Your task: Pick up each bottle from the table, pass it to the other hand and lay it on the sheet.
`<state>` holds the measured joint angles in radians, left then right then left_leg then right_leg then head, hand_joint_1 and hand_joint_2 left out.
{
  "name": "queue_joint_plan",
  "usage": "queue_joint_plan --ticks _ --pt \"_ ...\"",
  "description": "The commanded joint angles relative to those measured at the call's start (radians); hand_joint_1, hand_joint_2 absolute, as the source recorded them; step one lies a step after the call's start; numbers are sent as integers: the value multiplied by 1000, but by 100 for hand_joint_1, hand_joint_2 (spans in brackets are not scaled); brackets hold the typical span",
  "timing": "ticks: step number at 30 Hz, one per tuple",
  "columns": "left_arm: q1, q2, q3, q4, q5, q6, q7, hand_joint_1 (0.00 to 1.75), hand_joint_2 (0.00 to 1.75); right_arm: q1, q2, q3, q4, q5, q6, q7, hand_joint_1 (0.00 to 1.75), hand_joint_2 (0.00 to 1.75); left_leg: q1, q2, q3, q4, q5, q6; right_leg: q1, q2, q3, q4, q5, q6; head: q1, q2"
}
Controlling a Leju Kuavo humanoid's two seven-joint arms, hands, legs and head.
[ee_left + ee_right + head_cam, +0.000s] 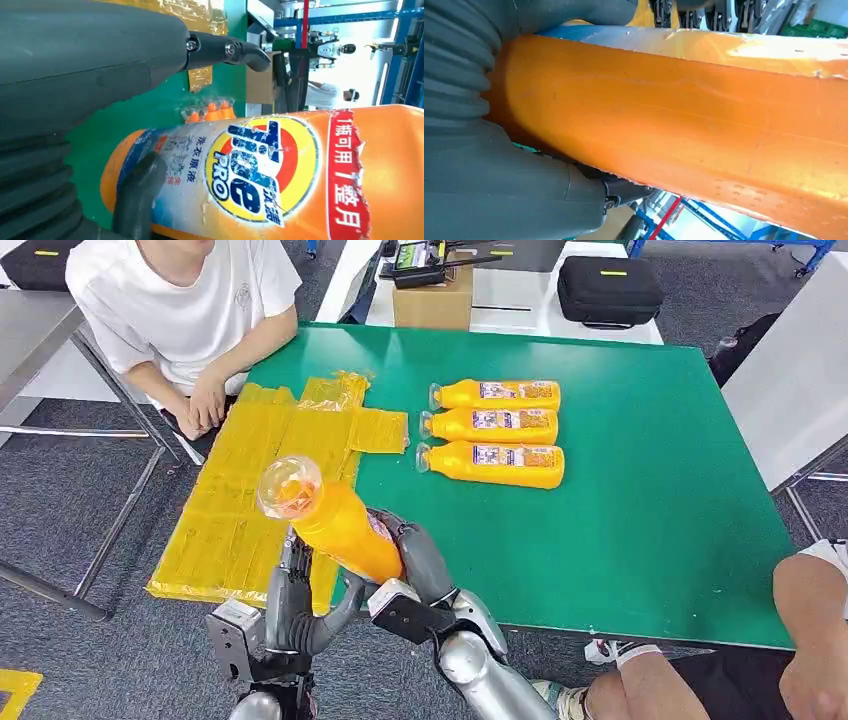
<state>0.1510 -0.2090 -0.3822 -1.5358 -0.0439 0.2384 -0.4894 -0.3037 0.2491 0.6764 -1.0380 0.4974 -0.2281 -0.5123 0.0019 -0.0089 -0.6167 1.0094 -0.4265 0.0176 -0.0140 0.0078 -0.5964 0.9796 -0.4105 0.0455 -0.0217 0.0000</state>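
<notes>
Orange bottle (pixel 335 525) held up above the near edge of the green tabletop (pixel 640 540), clear cap end tilted up toward the yellow sheet (pixel 250 500), base down toward the robot. Right hand (pixel 415 565) wraps the lower body of the bottle from the tabletop side, fingers (pixel 405 540) clenched around it; right wrist view shows the orange bottle wall (pixel 674 115) pressed tight in the palm. Left hand (pixel 295 600) sits at the sheet side of the same bottle, fingers (pixel 292 570) up against its underside; left wrist view has the label face (pixel 260 170) just beside the thumb (pixel 140 195), one dark finger (pixel 235 50) stretched out over it. Cannot tell if the left hand is really gripping or only touching.

Three more orange bottles lie side by side on the tabletop beyond the held one: far (pixel 497 394), middle (pixel 490 424), near (pixel 492 463), caps all pointing toward the sheet. Sheet is crinkled, lying across the tabletop's left edge. A person (pixel 190 310) in a white shirt sits beyond the sheet.
</notes>
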Motion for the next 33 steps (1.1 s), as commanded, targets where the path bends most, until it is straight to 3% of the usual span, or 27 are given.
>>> queue_joint_plan --ticks 1,4,5,8,15,26,30,33 --pt "-21 24 -15 -9 -3 -6 -7 0 175 -69 3 34 117 17 -2 0 173 175 0 1 3 -1 -1 -1 1 0 2 -1 0 -1 0 0" --pt "-22 23 -15 -12 -4 -6 -7 0 175 -68 5 36 122 18 -6 -1 173 175 0 1 4 -1 -1 -1 1 0 4 -1 -1 -2 0 0" --pt "-22 29 -32 -40 -43 -14 -32 0 175 -96 24 67 225 42 15 15 171 175 1 1 4 -1 -1 -1 1 0 4 -1 -1 -2 0 0" --pt "-27 36 -47 -33 -37 -38 -22 0 175 -104 29 80 256 67 -3 10 173 175 0 1 5 -1 -2 -1 1 0 5 -1 -1 -2 0 0" --pt "-29 54 -73 2 58 -128 50 0 175 -107 34 92 280 103 -60 -13 175 175 0 1 5 -1 -1 -1 0 0 5 -1 -1 -2 0 0" --pt "-30 53 -69 20 79 -104 128 0 175 -114 30 115 298 184 -160 10 175 175 0 0 2 -1 0 0 0 -1 1 -1 0 -1 0 0" --pt "-52 36 -43 33 76 -69 108 0 175 -107 40 123 294 140 -117 -36 175 175 1 0 8 -2 -2 -1 1 -1 8 -1 -2 -2 0 0" --pt "-58 35 -33 30 97 -83 106 0 175 -101 45 119 286 101 -113 -61 175 175 0 0 4 -1 -1 -1 1 -1 4 -1 -1 -2 0 0"
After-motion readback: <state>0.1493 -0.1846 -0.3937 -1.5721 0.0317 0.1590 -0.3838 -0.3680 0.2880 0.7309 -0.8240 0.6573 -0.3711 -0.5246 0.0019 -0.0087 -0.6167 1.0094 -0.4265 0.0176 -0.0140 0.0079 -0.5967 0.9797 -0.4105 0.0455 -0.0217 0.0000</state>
